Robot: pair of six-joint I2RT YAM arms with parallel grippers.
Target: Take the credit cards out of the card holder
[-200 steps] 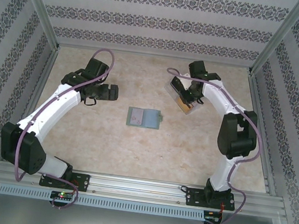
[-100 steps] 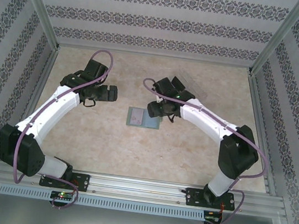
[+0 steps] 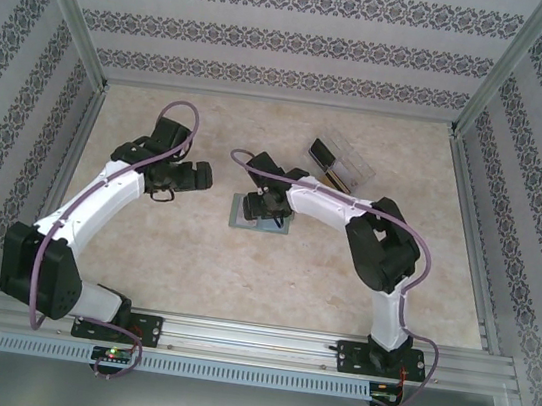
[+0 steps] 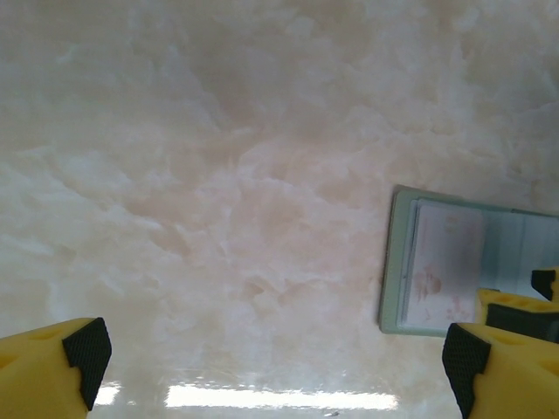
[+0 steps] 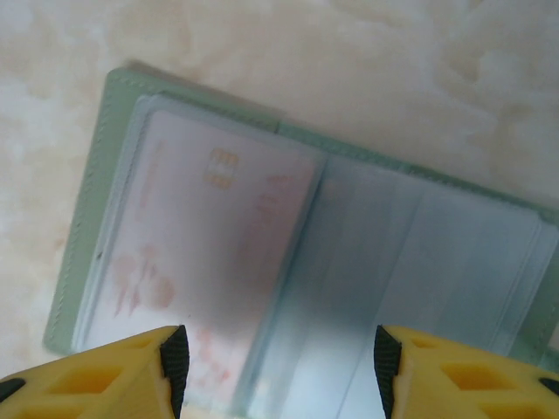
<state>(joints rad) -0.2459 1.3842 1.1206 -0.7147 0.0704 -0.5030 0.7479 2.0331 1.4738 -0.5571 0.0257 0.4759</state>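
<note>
Both are seen parted and empty: the right gripper (image 5: 279, 367) over the open card holder (image 5: 83, 244), the left gripper (image 4: 275, 362) nearby.

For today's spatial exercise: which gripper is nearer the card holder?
Right. The right gripper hovers directly over the card holder; the left gripper is off to its left, apart.

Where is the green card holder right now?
In the top view, the card holder lies open on the table, under the right tool, the clear box beyond it.
</note>
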